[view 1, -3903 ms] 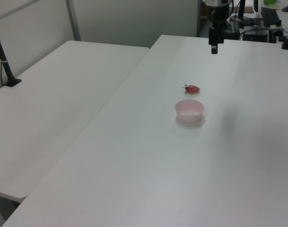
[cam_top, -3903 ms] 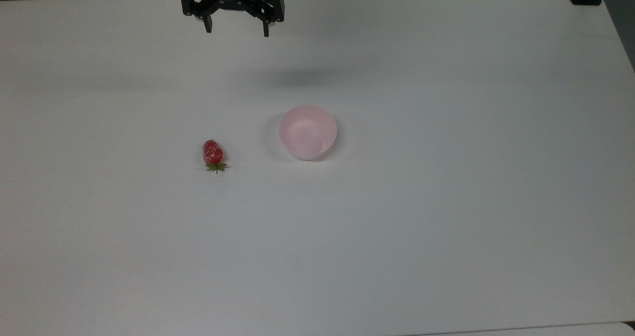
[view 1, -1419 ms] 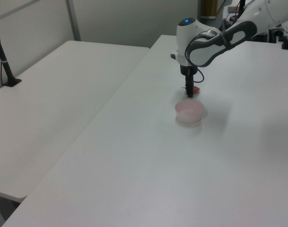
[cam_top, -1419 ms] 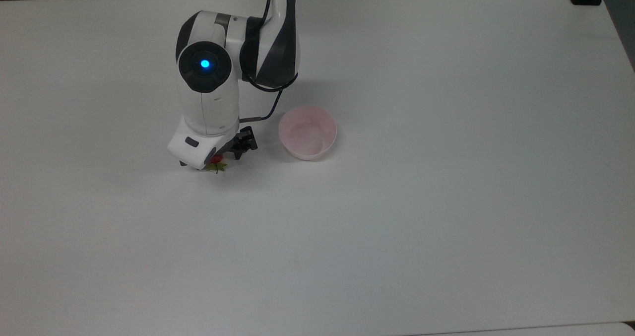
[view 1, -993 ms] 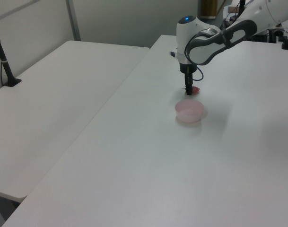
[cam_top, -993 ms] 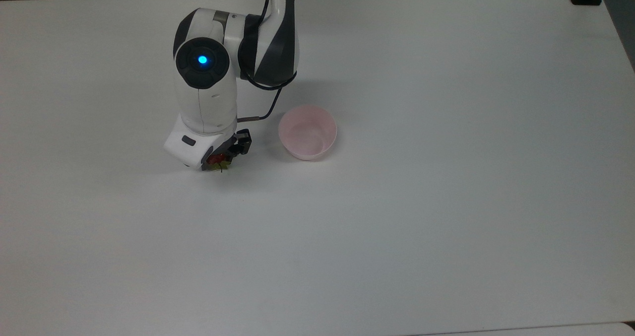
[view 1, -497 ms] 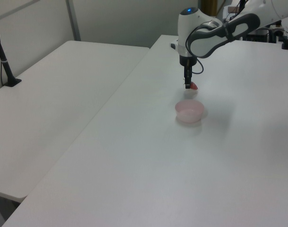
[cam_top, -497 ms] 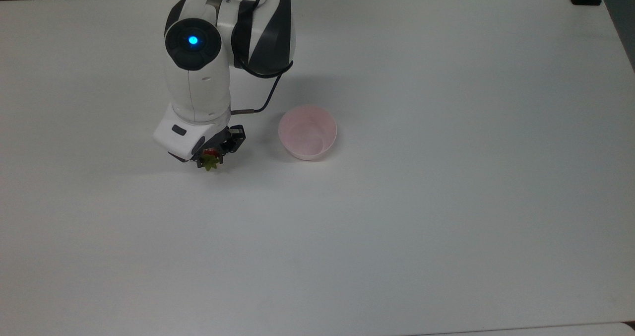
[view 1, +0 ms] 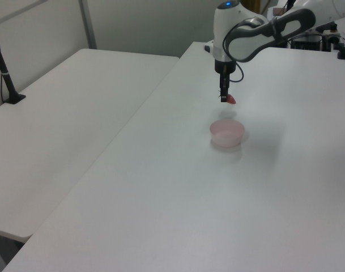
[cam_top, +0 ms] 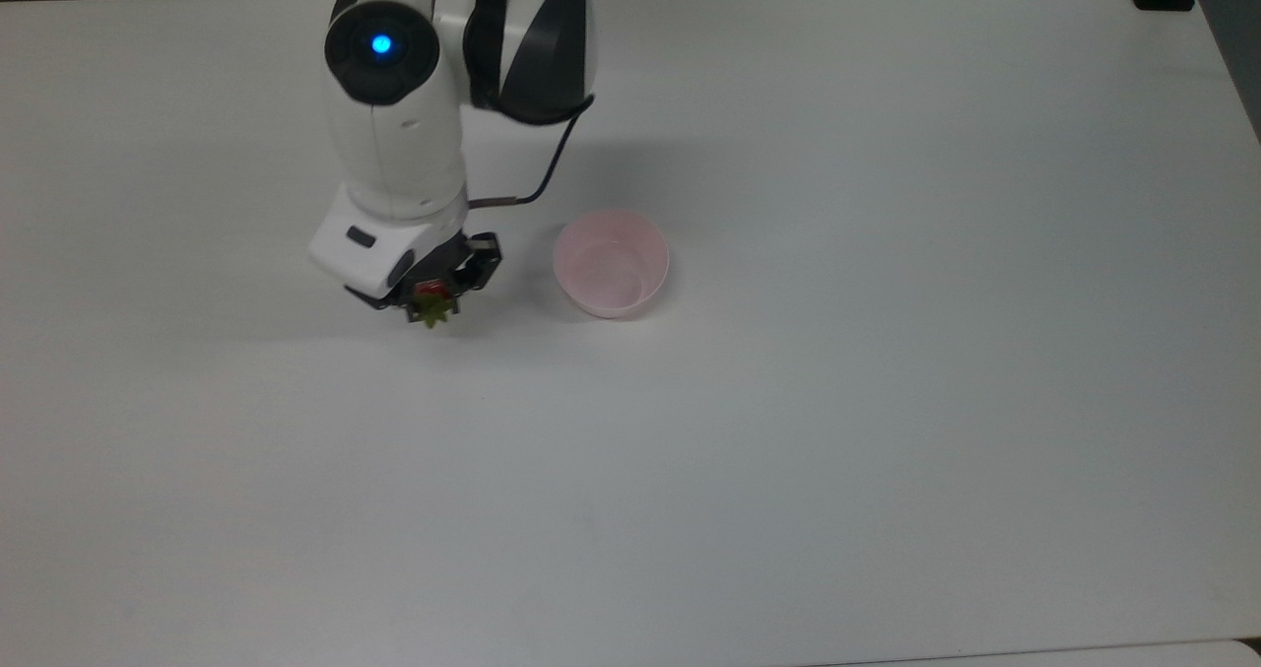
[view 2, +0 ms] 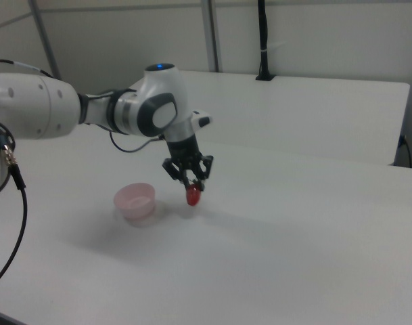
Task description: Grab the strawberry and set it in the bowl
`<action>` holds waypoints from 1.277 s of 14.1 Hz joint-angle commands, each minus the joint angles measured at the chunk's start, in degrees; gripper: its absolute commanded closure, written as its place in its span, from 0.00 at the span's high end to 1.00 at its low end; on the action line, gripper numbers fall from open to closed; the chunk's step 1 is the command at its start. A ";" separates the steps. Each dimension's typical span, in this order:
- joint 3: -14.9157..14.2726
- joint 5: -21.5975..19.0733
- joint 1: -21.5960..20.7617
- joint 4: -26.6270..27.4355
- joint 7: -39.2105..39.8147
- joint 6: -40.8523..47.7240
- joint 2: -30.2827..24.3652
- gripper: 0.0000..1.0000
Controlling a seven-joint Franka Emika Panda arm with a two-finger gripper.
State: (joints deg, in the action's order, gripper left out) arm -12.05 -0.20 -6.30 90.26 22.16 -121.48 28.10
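Red fruit in the grip: the strawberry [view 2: 193,196] hangs from the pincer [view 2: 191,183], clamped between the two black fingers [view 2: 204,168], its body pointing down in the right view and clear of the white desk [view 2: 314,230], with a faint shadow on the surface just below it. In the top view the pincer [cam_top: 431,298] sits under the white wrist housing, and the strawberry [cam_top: 431,308] shows as a bit of red with the green leafy cap poking out past the fingertips toward the top view's bottom. In the left view the strawberry [view 1: 231,100] hangs at the tip of the pincer [view 1: 224,96], which points straight down. Pale pink bowl [cam_top: 611,261] stands on the desk [cam_top: 887,401] near the pincer, on the top view's right of it, apart from it and lower than it; nothing lies inside. In the right view the bowl [view 2: 135,200] is on the right view's left of the pincer; in the left view the bowl [view 1: 227,132] lies below it in the picture. White and dark arm [cam_top: 463,46] reaches in from the top view's upper edge, a blue light glowing on its round joint, a black cable looping beside the wrist
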 commanded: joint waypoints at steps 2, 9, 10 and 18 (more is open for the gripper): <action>-3.33 -2.61 -10.47 0.80 -5.45 8.18 -5.42 0.33; -2.81 -2.44 -15.76 2.12 -11.70 8.19 -3.84 0.45; -2.81 -2.35 -16.02 2.12 -12.66 8.19 -3.40 0.90; 13.79 8.81 -1.89 3.26 -41.23 22.50 -16.92 1.00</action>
State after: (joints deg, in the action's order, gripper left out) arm -4.99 6.46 -16.02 90.90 -13.89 -103.63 18.50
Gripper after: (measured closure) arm 0.000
